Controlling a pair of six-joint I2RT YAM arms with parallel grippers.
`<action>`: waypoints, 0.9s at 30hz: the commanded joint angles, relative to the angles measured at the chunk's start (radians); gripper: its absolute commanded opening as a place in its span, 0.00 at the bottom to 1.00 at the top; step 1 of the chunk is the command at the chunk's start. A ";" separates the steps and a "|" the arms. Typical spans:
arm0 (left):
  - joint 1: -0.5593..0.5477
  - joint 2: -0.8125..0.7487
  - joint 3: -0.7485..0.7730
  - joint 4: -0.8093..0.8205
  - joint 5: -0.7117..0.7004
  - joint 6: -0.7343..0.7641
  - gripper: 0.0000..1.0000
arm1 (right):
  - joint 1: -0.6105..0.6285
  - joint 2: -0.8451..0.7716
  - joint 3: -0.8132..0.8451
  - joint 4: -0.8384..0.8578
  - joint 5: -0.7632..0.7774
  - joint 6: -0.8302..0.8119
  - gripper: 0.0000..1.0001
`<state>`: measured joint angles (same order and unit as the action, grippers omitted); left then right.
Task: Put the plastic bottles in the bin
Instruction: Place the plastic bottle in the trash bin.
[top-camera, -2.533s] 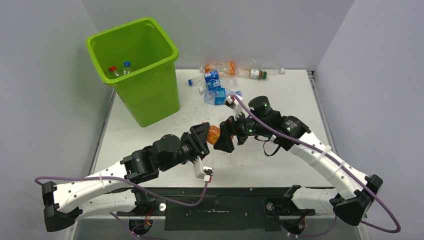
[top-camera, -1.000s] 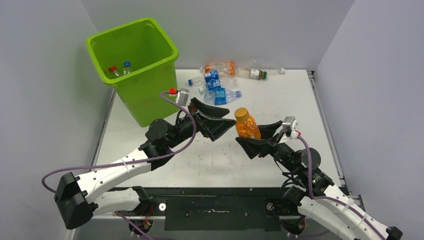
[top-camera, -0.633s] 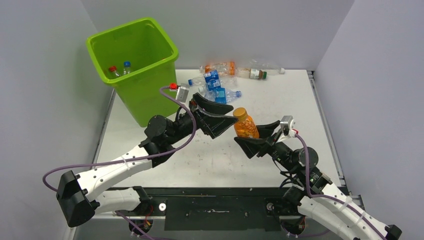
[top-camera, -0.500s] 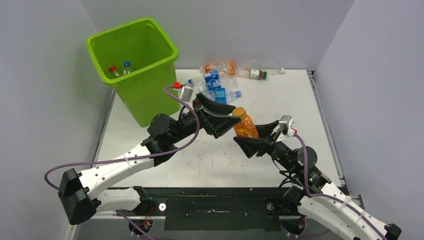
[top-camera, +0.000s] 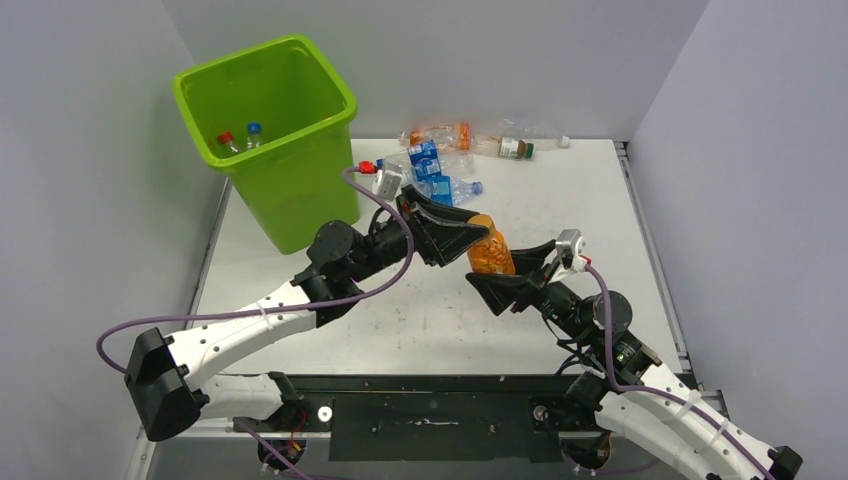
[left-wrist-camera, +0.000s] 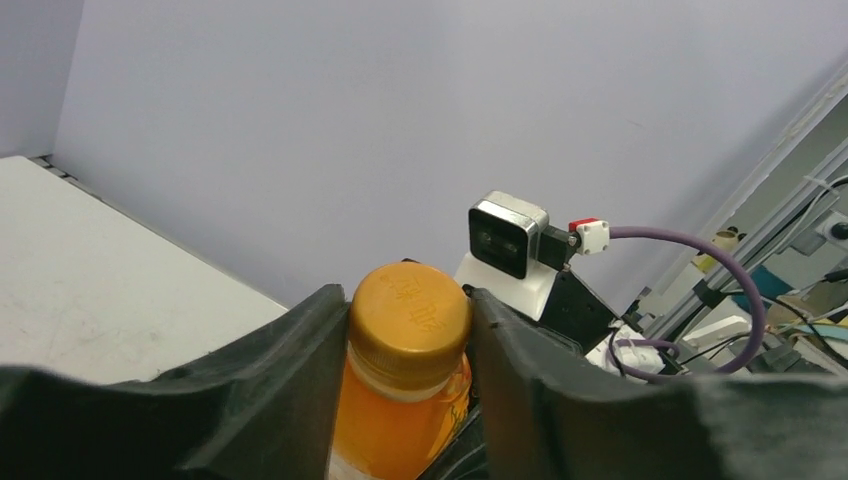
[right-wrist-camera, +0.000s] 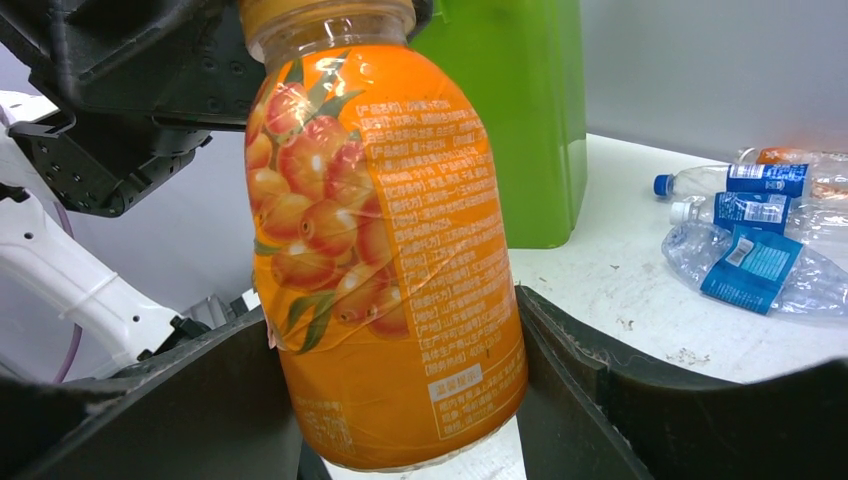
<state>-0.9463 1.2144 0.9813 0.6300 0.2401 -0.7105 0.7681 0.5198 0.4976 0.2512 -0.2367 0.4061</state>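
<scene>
An orange bottle (top-camera: 489, 255) was held in mid-air above the table's middle, clamped round its body by the right gripper (top-camera: 515, 268). Its cap was being approached by the left gripper (top-camera: 472, 236), whose jaws seemed not yet closed on it. A handover was judged to be in hand. Next, the right's release and a carry to the bin (top-camera: 300, 190) would be called for. More bottles (top-camera: 440, 180) were strewn on the white table (top-camera: 580, 210), enclosed by grey walls (top-camera: 500, 60).
</scene>
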 joint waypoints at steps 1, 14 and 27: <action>-0.023 0.022 0.063 -0.031 0.079 -0.007 0.61 | 0.005 -0.014 0.011 0.025 0.004 -0.003 0.30; -0.046 0.006 0.054 -0.033 0.024 0.049 0.08 | 0.006 -0.013 0.024 0.003 -0.001 0.006 0.36; 0.097 -0.241 0.292 -0.470 -0.508 0.638 0.00 | 0.006 -0.025 0.241 -0.338 0.087 0.022 0.89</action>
<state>-0.9005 1.0710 1.1023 0.2710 0.0360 -0.3851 0.7723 0.5434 0.6685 -0.0013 -0.2195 0.4320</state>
